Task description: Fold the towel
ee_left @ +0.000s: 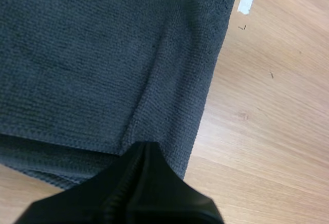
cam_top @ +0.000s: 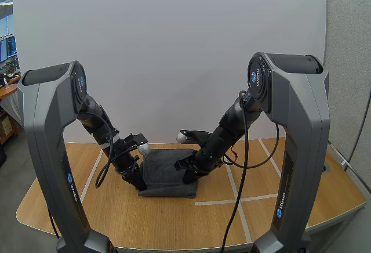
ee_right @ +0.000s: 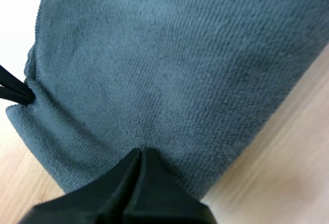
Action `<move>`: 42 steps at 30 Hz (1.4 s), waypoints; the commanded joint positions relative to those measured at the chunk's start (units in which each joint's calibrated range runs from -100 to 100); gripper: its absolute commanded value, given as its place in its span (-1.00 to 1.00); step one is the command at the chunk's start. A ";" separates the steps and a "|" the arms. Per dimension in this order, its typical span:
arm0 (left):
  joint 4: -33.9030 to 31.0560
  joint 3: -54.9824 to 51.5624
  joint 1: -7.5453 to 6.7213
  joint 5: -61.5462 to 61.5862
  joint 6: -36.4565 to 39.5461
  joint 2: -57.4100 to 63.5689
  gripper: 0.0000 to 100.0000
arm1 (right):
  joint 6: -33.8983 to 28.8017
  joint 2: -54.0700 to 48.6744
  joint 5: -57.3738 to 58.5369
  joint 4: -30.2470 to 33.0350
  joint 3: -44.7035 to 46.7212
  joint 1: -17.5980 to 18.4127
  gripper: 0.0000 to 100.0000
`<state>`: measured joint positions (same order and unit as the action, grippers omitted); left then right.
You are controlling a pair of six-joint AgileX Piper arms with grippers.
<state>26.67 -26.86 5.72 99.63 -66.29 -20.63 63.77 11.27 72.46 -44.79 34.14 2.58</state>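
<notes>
Nearest the arms' bases, the front of the pale wooden desk is lying bare apart from the white tape lines crossing it. Just beyond, the dark grey terry towel is lying flat near the middle of the desk, its near edge facing the bases. In the left wrist view a lower layer is peeking out under an upper one, so the towel is looking already doubled once. The left tool is bearing down at the towel's near left corner, its fingers drawn almost together with the cloth nipped between the tips; a ridge is running away from the tips across the cloth, which is why I am reading this as a grip on the cloth, not an empty closure. A little farther in, the right tool is sitting at the towel's right side, likewise narrowed onto the edge, with the fabric puckering slightly at its tips. Both are gripping low and at opposite sides, probably so the folded towel can be set straight without the edge sagging between them. Farther off, the rest of the towel is resting smooth and untouched on the desk, reaching toward the desk's back edge.
</notes>
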 commanded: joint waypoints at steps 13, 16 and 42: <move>8.72 6.10 0.08 0.37 2.99 8.47 -1.00 | -3.23 -14.36 -3.10 2.05 -0.40 -3.04 -1.00; 8.72 7.19 0.08 0.37 4.79 13.15 -1.00 | -3.85 -14.36 -2.41 1.89 -0.40 -5.40 -1.00; 3.03 7.10 3.47 0.37 12.91 15.35 1.00 | -4.63 -14.40 5.79 0.86 -0.40 -8.57 0.84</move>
<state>29.86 -19.95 6.97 99.12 -53.46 0.66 59.34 -2.07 76.48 -43.37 34.01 -5.73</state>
